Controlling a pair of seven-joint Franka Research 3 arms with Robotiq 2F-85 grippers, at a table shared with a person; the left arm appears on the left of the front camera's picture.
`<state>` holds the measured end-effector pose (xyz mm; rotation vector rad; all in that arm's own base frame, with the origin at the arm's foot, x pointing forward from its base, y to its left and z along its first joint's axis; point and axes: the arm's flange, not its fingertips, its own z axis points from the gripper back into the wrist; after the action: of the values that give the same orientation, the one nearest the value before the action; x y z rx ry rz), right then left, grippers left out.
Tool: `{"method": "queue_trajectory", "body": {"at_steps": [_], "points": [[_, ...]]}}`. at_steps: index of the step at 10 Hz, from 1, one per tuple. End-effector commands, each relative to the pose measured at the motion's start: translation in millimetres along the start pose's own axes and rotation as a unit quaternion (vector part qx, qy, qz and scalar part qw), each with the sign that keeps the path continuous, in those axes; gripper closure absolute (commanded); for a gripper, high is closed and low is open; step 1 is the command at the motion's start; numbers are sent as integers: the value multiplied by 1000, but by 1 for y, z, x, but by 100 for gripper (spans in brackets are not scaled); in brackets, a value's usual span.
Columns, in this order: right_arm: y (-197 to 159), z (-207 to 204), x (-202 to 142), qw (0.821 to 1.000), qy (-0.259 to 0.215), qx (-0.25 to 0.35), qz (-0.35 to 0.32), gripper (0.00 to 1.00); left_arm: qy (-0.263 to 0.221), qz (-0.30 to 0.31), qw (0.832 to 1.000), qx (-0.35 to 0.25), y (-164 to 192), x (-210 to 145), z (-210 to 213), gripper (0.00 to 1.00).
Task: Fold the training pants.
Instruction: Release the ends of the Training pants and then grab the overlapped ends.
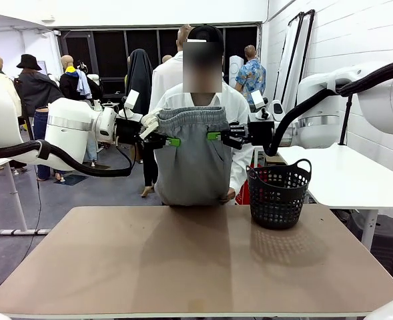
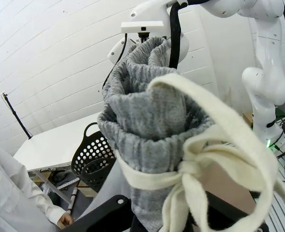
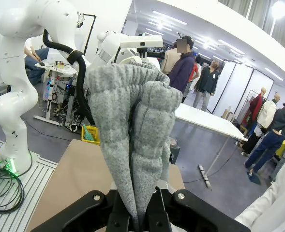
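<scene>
Two grippers share the load: the left gripper (image 1: 174,141) and the right gripper (image 1: 213,136) are each clamped tight on one side of the gathered waistband (image 1: 195,115) of the training pants (image 1: 193,167). The pants hang in the air beyond the far edge of the table (image 1: 183,267), in front of a person in a white shirt. Their lower end reaches down to about that far edge, where the person's hand (image 1: 230,195) sits at the hem; whether the cloth touches the top I cannot tell. In the left wrist view the whitish drawstring (image 2: 200,159) loops loose around the bunched grey jersey. A black mesh basket (image 1: 279,193) stands on the table to the right, near the hanging cloth. The step in hand looks like laying the pants flat for folding. To do it well, both arms should probably lower together at matching height and hold the waistband taut so the legs drape smooth. They should also steer away from the basket and let go only once the cloth rests flat.
</scene>
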<state>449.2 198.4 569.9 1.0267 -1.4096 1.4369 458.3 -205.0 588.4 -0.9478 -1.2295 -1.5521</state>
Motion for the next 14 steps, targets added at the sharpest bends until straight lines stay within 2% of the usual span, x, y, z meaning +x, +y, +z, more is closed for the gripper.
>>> {"method": "queue_trajectory", "body": {"at_steps": [1,14], "points": [[0,-2,3,1000,-4,2,2,100,-9,-9,1000,8,-4,3,1,100],[0,-2,3,1000,-4,2,2,100,-9,-9,1000,8,-4,3,1,100]]}}
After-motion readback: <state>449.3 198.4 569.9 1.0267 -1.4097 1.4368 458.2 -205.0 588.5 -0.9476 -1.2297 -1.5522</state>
